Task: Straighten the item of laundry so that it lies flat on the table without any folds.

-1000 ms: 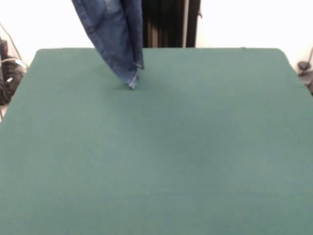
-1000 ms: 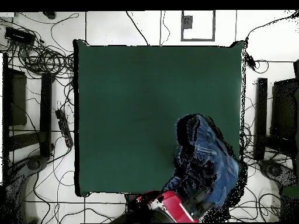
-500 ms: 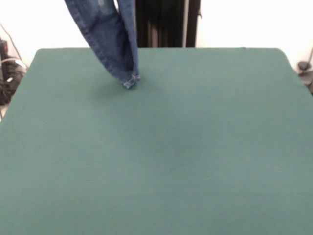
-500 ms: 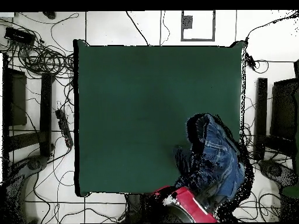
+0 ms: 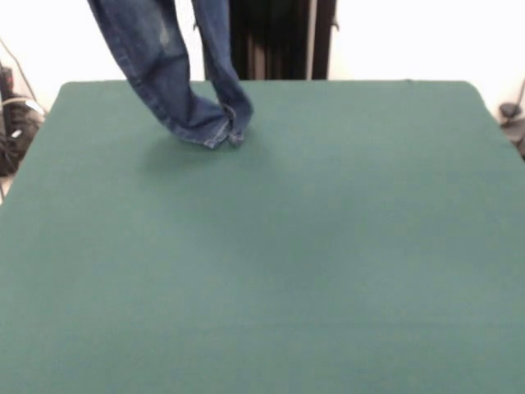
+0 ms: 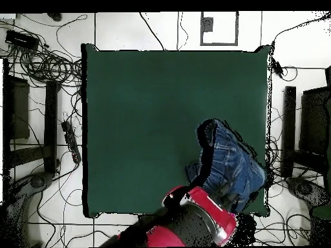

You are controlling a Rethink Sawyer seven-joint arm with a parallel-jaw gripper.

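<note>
The item of laundry (image 5: 168, 74), a small pair of blue jeans, hangs down from above the front view. Its two legs are parted, and their hems rest crumpled on the table (image 5: 328, 246) near the far left. From overhead the jeans (image 6: 231, 165) bunch over the table (image 6: 142, 116) near its lower right corner. The red arm (image 6: 194, 223) reaches in from the bottom edge. Where it meets the cloth, my gripper (image 6: 223, 192) is shut on the jeans' upper part and mostly hidden by the arm and the denim.
Cables and dark equipment (image 6: 39, 64) lie on the floor left of the table, and more stands (image 6: 289, 129) are on the right. A black post (image 5: 279, 37) rises behind the table's far edge.
The jeans have come down: the hems hung with a tip touching the table before and now rest bunched on it, with the legs spread apart. The arm has reached further over the table.
</note>
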